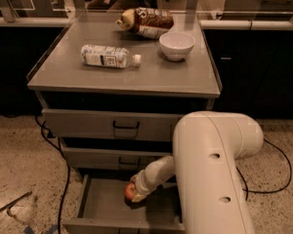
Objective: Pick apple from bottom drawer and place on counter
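Observation:
The apple (130, 191), small and red-orange, is held in my gripper, lifted above the flat grey floor of the open bottom drawer (102, 206). My gripper (136, 191) is at the end of the white arm (212, 174). It is right against the apple's right side, and the wrist hides how it meets the fruit. The counter (151, 74) is the grey top of the cabinet above.
On the counter lie a plastic bottle (109, 56) on its side, a white bowl (177, 45) and a brown snack bag (145, 22). The two upper drawers (112, 126) are closed. A black cable (278, 172) runs along the speckled floor at the right.

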Tool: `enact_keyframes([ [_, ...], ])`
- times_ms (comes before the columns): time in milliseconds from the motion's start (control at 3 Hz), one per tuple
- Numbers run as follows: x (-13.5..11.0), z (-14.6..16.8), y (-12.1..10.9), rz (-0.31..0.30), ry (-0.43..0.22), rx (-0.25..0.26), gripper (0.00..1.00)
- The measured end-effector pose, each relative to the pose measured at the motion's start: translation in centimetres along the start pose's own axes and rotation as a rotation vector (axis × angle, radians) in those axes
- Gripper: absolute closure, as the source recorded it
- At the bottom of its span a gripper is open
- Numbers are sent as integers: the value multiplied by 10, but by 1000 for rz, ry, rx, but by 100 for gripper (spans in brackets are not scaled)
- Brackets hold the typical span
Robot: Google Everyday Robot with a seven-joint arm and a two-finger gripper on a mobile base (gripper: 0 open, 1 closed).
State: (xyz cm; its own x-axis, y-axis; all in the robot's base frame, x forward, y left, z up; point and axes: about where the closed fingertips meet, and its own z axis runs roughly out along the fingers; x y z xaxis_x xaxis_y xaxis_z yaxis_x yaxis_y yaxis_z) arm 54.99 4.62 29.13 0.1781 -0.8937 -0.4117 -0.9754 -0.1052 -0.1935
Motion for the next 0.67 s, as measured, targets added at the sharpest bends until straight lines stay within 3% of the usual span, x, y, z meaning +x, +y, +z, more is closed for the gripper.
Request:
enact_keyframes([
  [667, -20, -54, -4, 6, 50, 44, 100],
])
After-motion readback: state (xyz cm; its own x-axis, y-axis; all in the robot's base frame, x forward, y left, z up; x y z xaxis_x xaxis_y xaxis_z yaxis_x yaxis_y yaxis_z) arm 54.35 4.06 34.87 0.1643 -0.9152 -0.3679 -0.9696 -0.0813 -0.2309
